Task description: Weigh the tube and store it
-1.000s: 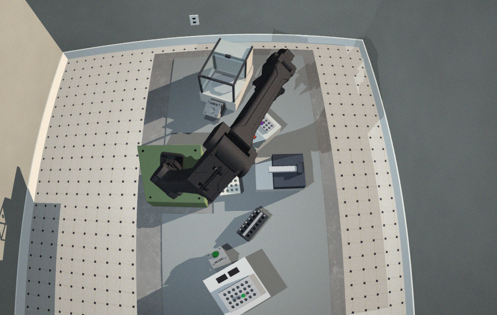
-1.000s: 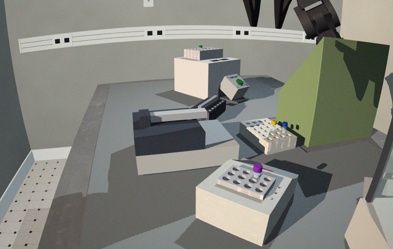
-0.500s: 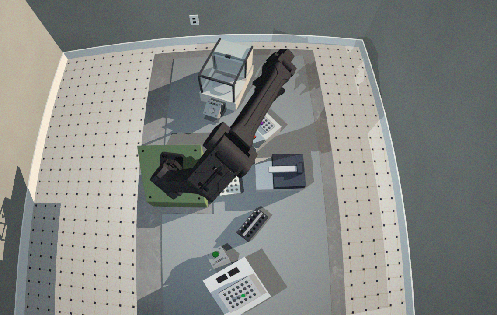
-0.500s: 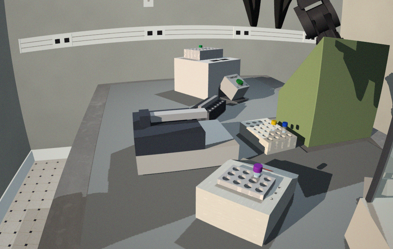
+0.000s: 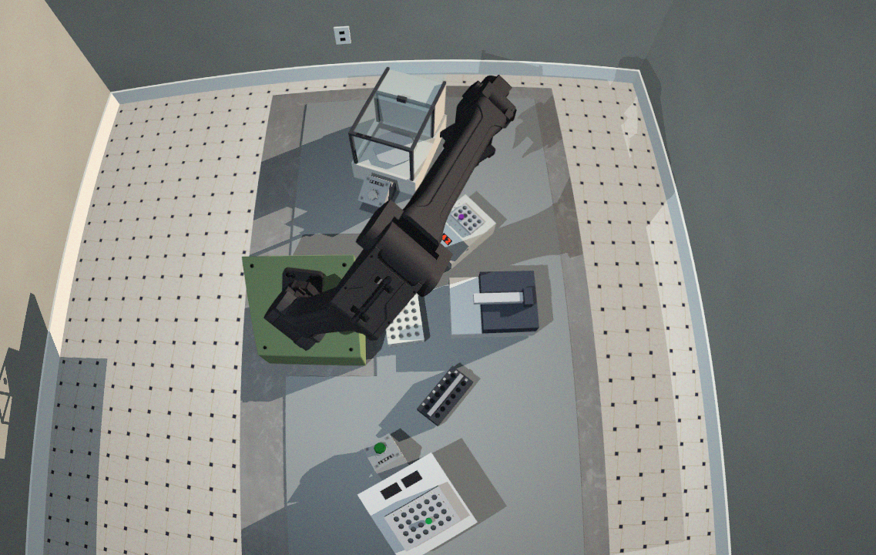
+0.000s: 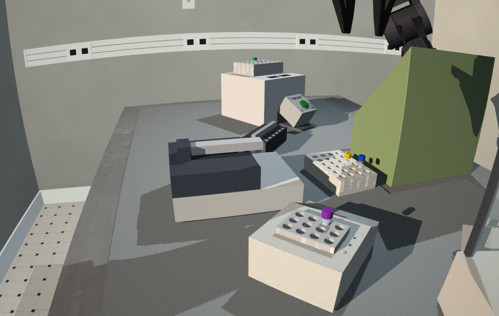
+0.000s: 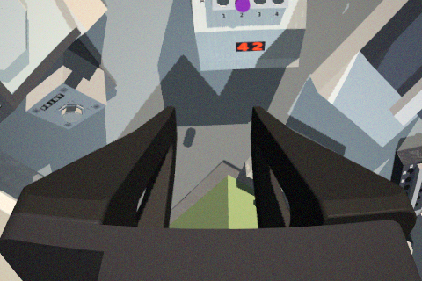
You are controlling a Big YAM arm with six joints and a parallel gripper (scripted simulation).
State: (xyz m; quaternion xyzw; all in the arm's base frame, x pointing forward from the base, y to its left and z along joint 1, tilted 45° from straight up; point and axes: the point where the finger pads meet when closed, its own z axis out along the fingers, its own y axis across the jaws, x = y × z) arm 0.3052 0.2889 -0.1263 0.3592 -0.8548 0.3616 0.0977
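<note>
Taking the dry block (image 5: 479,234) (image 6: 294,263) (image 7: 295,18) as the landmark, tube A (image 5: 461,216) (image 6: 327,213) (image 7: 243,4) is standing in its bore A2, violet cap uppermost; whether the tube is reaching the bottom, I cannot tell. The block's red display (image 7: 251,46) is reading 42. The gripper (image 6: 362,34) (image 7: 214,120) is hanging high on the far side of the block from the arm's base, apart from the block, its 2 jaws standing partly spread and gripping nothing. To the left of the block, the balance (image 5: 368,169) (image 6: 467,290) (image 7: 88,4) is sitting with its top door (image 5: 415,81) slid back, leaving the glass box open. To the block's right, the spectrophotometer (image 5: 508,317) (image 6: 215,178) (image 7: 365,92) is resting near it. The tube rack (image 5: 392,338) (image 6: 361,184) is lying nearer the arm's base than the block, holding a yellow-capped tube (image 6: 347,155) and a blue-capped tube (image 6: 361,157). Farther right of the block, the magnet block (image 5: 444,396) (image 6: 276,139) (image 7: 411,180) is sitting, and beyond that the mixer (image 5: 370,498) (image 6: 243,98) is carrying 1 green-capped tube (image 5: 428,521) (image 6: 254,58).
</note>
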